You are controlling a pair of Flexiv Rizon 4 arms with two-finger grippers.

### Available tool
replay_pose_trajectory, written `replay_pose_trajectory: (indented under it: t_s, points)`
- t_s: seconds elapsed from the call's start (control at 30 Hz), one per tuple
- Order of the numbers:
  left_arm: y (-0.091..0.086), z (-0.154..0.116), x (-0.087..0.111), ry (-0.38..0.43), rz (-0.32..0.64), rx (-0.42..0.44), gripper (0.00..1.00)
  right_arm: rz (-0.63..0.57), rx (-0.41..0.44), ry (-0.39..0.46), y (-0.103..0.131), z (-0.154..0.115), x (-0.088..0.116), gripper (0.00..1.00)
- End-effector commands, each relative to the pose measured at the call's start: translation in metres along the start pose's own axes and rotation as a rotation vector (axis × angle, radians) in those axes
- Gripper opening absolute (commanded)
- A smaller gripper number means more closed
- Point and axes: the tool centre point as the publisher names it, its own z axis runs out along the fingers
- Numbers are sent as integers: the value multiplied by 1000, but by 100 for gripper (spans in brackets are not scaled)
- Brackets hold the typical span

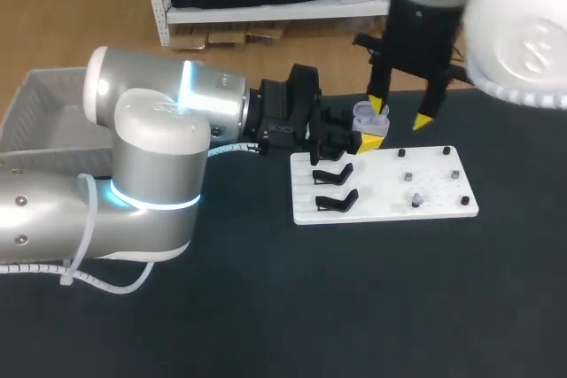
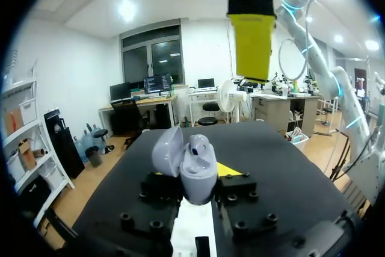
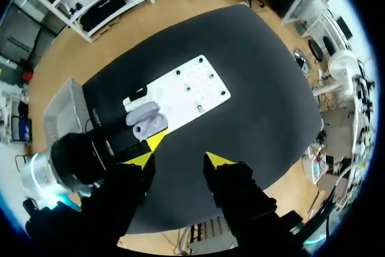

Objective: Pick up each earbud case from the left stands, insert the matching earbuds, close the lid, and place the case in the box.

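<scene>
Case (image 1: 365,114) clamped in left gripper (image 1: 359,135) at board (image 1: 390,205) edge, right gripper (image 1: 400,112) spread above.

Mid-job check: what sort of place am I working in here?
Probably a robot assembly bench: a black-topped table carries a white drilled fixture plate with black clip stands, a grey mesh box sits at the table's left edge, and the left gripper holds an open pale lilac earbud case.

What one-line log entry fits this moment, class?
left gripper: holds earbud case, lid open | right gripper: open, empty, above case
</scene>
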Motion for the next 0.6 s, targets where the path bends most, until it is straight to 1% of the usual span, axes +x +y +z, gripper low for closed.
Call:
replay_pose_trajectory:
  t_s: [0.03,0.1,0.13,0.17,0.2,0.23,0.6]
  points:
    - [-2,0,2,-9,4,-8,0,-34,-186,-15,-28,1,9,68]
    - [-2,0,2,-9,4,-8,0,-42,-189,-4,-30,2,11,76]
    - [-2,0,2,-9,4,-8,0,-45,-189,-3,-31,3,12,91]
    - [-2,0,2,-9,4,-8,0,-48,-190,-2,-32,4,13,100]
    - [-2,0,2,-9,4,-8,0,-47,-188,-4,-33,7,12,100]
    - [-2,0,2,-9,4,-8,0,-34,-173,-31,-34,9,11,100]
    - [-2,0,2,-9,4,-8,0,-34,-173,-31,-34,9,11,100]
